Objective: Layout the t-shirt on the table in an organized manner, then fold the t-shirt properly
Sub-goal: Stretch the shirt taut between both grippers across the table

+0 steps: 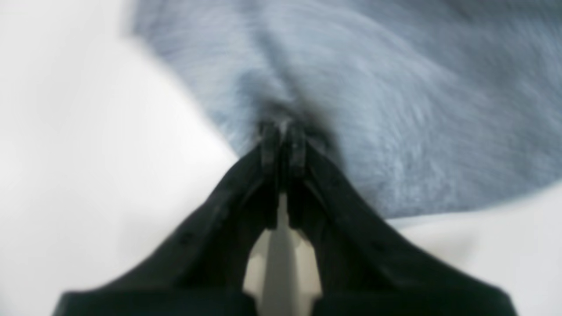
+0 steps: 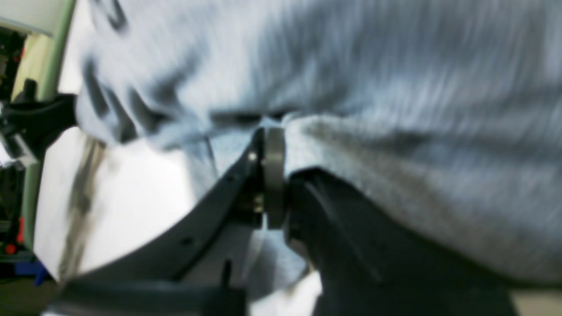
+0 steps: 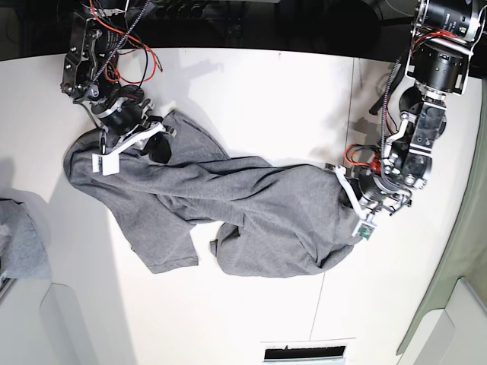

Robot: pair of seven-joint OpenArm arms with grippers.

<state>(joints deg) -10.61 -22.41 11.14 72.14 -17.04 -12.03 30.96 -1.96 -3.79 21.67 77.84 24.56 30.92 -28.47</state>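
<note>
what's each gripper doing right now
left gripper: shut on the t-shirt
right gripper: shut on the t-shirt

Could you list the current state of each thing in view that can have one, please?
t-shirt: crumpled and stretched between the two hands, not laid flat, unfolded.
left hand: shut on the t-shirt, pinching the fabric at its edge.
right hand: shut on the t-shirt, with cloth bunched around the fingers.
table: white, bearing the shirt.
second grey cloth: lying in a heap at the edge of the base view.
</note>
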